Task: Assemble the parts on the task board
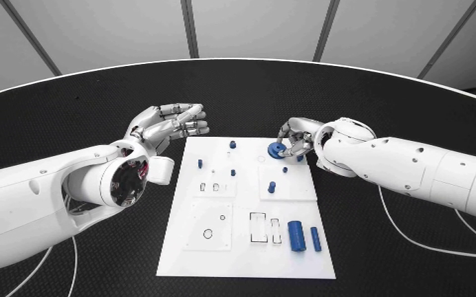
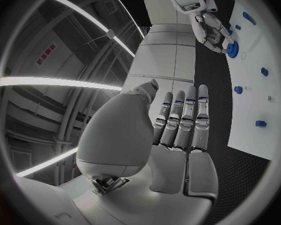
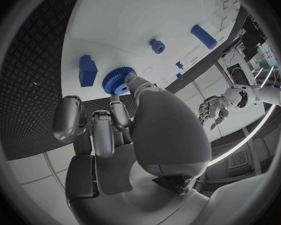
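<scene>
Seen from the head camera, the right robot hand point(image 1: 298, 140) pinches a blue gear point(image 1: 276, 150) at the far right corner of the white task board point(image 1: 298, 261), which lies in the middle of the black surface point(image 1: 99, 104); the left robot hand point(image 1: 170, 124) hovers just left of the board's far edge, fingers extended close together, holding nothing. A large blue cylinder point(image 1: 296, 235) and a thinner blue pin point(image 1: 316, 238) lie near the board's near right corner, waiting. From the left wrist, the left robot hand point(image 2: 181, 122) shows flat, straight fingers, with the gear point(image 2: 232, 48) far across the board. From the right wrist, the fingertips point(image 3: 133, 83) meet the gear point(image 3: 118, 80) at its rim beside a blue block point(image 3: 87, 70). The hold looks shallow: the gear could tilt, jam off its post, or slip and roll off the nearby board edge.
</scene>
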Controlling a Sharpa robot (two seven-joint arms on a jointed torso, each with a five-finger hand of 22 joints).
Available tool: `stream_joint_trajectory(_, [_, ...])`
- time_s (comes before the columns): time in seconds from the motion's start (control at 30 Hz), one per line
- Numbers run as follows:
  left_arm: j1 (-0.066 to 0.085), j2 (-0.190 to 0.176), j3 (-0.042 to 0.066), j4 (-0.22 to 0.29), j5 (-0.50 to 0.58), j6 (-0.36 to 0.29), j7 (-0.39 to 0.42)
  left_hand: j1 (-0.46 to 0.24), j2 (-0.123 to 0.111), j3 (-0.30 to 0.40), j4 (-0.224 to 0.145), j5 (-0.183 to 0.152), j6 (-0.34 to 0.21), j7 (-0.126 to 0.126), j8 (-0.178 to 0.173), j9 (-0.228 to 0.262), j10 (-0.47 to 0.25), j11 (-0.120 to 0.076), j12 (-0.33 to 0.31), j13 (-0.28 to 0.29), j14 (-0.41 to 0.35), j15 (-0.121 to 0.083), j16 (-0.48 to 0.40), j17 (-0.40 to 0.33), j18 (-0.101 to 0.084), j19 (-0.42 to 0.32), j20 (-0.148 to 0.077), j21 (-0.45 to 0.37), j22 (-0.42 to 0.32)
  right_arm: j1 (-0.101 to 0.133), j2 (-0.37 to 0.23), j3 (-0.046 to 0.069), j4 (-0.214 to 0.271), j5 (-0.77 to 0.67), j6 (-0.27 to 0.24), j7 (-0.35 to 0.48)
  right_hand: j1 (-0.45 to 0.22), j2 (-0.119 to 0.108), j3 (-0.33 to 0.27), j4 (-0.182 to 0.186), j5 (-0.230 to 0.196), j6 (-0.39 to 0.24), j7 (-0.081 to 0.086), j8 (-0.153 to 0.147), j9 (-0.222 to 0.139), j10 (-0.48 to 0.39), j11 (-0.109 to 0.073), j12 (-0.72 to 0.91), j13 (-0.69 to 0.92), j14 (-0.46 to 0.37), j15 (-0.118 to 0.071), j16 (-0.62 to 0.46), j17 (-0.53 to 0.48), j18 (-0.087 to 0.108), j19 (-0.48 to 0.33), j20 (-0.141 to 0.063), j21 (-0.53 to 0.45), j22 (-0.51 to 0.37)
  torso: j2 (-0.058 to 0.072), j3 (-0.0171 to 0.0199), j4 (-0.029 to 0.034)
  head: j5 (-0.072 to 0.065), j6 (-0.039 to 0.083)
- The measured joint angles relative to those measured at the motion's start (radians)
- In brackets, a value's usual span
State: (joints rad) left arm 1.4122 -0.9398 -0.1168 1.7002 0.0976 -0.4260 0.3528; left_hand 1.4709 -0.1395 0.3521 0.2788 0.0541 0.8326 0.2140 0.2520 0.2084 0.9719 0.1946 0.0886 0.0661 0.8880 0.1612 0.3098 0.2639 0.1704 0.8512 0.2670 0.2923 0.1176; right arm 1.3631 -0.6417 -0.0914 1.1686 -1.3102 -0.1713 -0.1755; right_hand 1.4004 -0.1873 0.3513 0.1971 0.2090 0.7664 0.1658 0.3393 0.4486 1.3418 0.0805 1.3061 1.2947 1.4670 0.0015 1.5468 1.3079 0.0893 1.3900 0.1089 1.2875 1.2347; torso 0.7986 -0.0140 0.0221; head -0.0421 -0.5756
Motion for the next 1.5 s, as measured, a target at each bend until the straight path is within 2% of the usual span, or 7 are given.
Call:
stream_joint_trajectory(0.2, [0.0, 0.001, 0.0, -0.001, 0.0, 0.001, -0.001, 0.0, 0.0, 0.0, 0.0, 0.0, 0.0, 0.0, 0.0, 0.0, 0.0, 0.0, 0.0, 0.0, 0.0, 0.0, 0.0, 0.0, 0.0, 0.0, 0.0, 0.0, 0.0, -0.001, 0.0, -0.002, 0.005, -0.003, -0.007, 0.002, 0.0, 0.0, 0.014, -0.001, 0.012, 0.021, 0.001, 0.001, -0.006, 0.009, -0.002, 0.01, 0.008, 0.0, 0.0, 0.0, 0.0, 0.0, 0.0, 0.0, 0.005, 0.006, -0.001, 0.0002, 0.0001, 0.0, -0.002])
stream_joint_trajectory(0.3, [0.0, 0.002, 0.0, -0.002, 0.0, 0.001, -0.001, 0.0, 0.0, 0.0, 0.0, 0.0, 0.0, 0.0, 0.0, 0.0, 0.0, 0.0, 0.0, 0.0, 0.0, 0.0, 0.0, 0.0, 0.0, 0.0, 0.0, 0.0, 0.0, -0.001, -0.002, -0.003, 0.009, -0.004, -0.021, 0.003, -0.006, -0.006, 0.036, -0.005, 0.041, 0.039, -0.002, 0.0, -0.016, 0.019, -0.005, 0.023, 0.013, 0.0, 0.0, 0.0, 0.0, 0.0, 0.004, -0.004, 0.01, 0.012, -0.001, 0.0002, 0.0001, -0.001, -0.002])
stream_joint_trajectory(0.53, [0.0, 0.003, 0.0, -0.004, 0.0, 0.003, -0.002, 0.0, 0.0, 0.0, 0.0, 0.0, 0.0, 0.0, 0.0, -0.001, 0.0, 0.0, 0.0, 0.0, 0.0, 0.0, 0.0, 0.0, 0.0, 0.0, 0.0, 0.0, 0.0, -0.001, -0.012, -0.003, 0.024, -0.004, -0.067, 0.006, -0.024, -0.007, 0.07, -0.007, 0.074, 0.076, -0.011, -0.002, -0.018, 0.041, -0.012, 0.047, 0.013, 0.0, 0.0, 0.004, 0.0, 0.0, 0.009, -0.009, 0.021, 0.027, -0.001, -0.0001, 0.0001, -0.002, -0.003])
stream_joint_trajectory(0.8, [0.0, 0.005, 0.0, -0.007, 0.0, 0.004, -0.003, 0.0, 0.0, 0.0, 0.0, 0.0, 0.0, 0.0, 0.0, -0.001, 0.0, 0.0, 0.0, 0.0, 0.0, 0.0, 0.0, 0.0, 0.0, 0.0, 0.0, 0.0, 0.0, -0.001, -0.032, -0.003, 0.073, -0.032, -0.135, 0.015, -0.034, -0.009, 0.084, -0.012, 0.091, 0.083, -0.015, 0.001, -0.02, 0.05, -0.014, 0.058, 0.013, 0.0, 0.0, 0.004, 0.0, 0.0, 0.012, -0.013, 0.027, 0.037, -0.003, 0.0004, -0.0005, -0.002, 0.001])
stream_joint_trajectory(0.97, [0.0, 0.007, 0.0, -0.01, 0.0, 0.005, -0.004, 0.0, 0.0, 0.0, 0.0, 0.0, 0.0, 0.0, 0.0, -0.001, 0.0, 0.0, 0.0, 0.0, 0.0, 0.0, 0.0, 0.0, 0.0, 0.0, 0.0, 0.0, 0.0, -0.001, -0.036, -0.002, 0.11, -0.062, -0.155, 0.019, -0.034, -0.009, 0.084, -0.012, 0.091, 0.084, -0.016, 0.001, -0.02, 0.05, -0.014, 0.058, 0.013, 0.0, 0.0, 0.008, 0.0, 0.0, 0.012, -0.013, 0.027, 0.038, -0.003, 0.0004, -0.0011, -0.003, 0.004])
stream_joint_trajectory(1.23, [0.0, 0.012, 0.0, -0.014, 0.0, 0.005, -0.004, 0.0, 0.0, 0.0, 0.0, 0.0, 0.0, 0.0, 0.0, -0.001, 0.0, 0.0, 0.0, 0.0, 0.0, 0.0, 0.0, 0.0, 0.0, 0.0, 0.0, 0.0, 0.0, -0.001, 0.005, -0.001, 0.121, -0.107, -0.168, 0.025, -0.034, -0.009, 0.088, -0.016, 0.096, 0.084, -0.016, 0.0, -0.02, 0.05, -0.014, 0.058, 0.013, 0.0, 0.0, 0.008, 0.0, 0.0, 0.016, -0.009, 0.033, 0.043, -0.002, -0.0006, 0.0012, -0.005, 0.01])
stream_joint_trajectory(1.5, [0.0, 0.012, 0.0, -0.014, 0.0, 0.003, -0.003, 0.0, 0.0, 0.0, 0.0, 0.0, 0.0, 0.0, 0.0, -0.001, 0.0, 0.0, -0.006, 0.0, 0.0, 0.0, -0.004, 0.001, 0.0, 0.0, 0.0, 0.0, -0.001, -0.001, 0.066, -0.001, 0.104, -0.145, -0.181, 0.027, -0.034, -0.01, 0.095, -0.018, 0.096, 0.084, -0.016, -0.001, -0.022, 0.05, -0.014, 0.058, 0.013, 0.0, 0.0, 0.008, 0.0, 0.001, 0.016, -0.009, 0.033, 0.043, 0.0, -0.001, 0.0032, 0.003, 0.013])
